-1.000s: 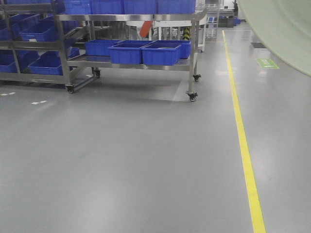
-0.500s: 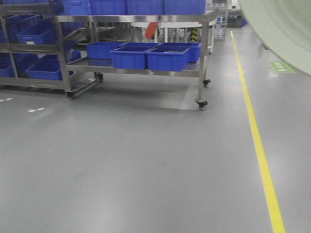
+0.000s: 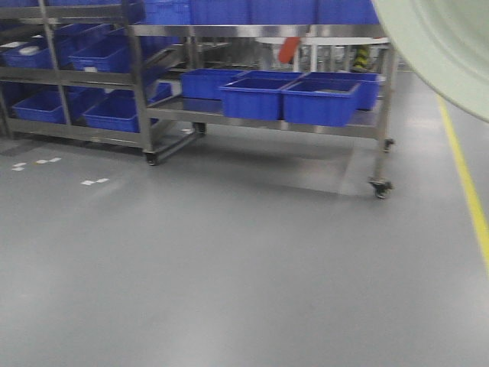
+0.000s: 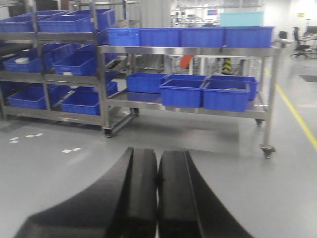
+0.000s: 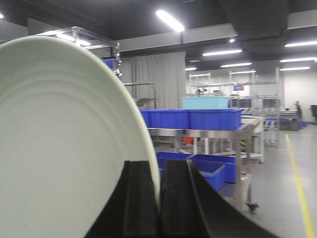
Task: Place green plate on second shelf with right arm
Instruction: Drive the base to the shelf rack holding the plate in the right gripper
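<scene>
The green plate [image 5: 59, 139], pale and matte, stands on edge and fills the left of the right wrist view. My right gripper [image 5: 159, 166] is shut on its rim, one finger on each face. The plate's edge [image 3: 443, 46] also shows in the top right corner of the front view, held high above the floor. A wheeled steel rack [image 3: 260, 30] with two shelves stands ahead across open floor. Which level is the second shelf I cannot tell. My left gripper [image 4: 157, 153] is shut with nothing in it, and its fingers [image 4: 141, 173] press together.
Blue crates [image 3: 319, 102] sit on the rack's lower shelf [image 3: 252, 121], and more line its top. A second steel rack [image 3: 69, 76] of blue crates stands at the left. The near rack's caster [image 3: 380, 187] rests on grey floor. A yellow floor line [image 3: 467, 195] runs along the right.
The racks have slid to the right in the front view and look nearer, so my view has swung left. The plate stays in the top right corner.
</scene>
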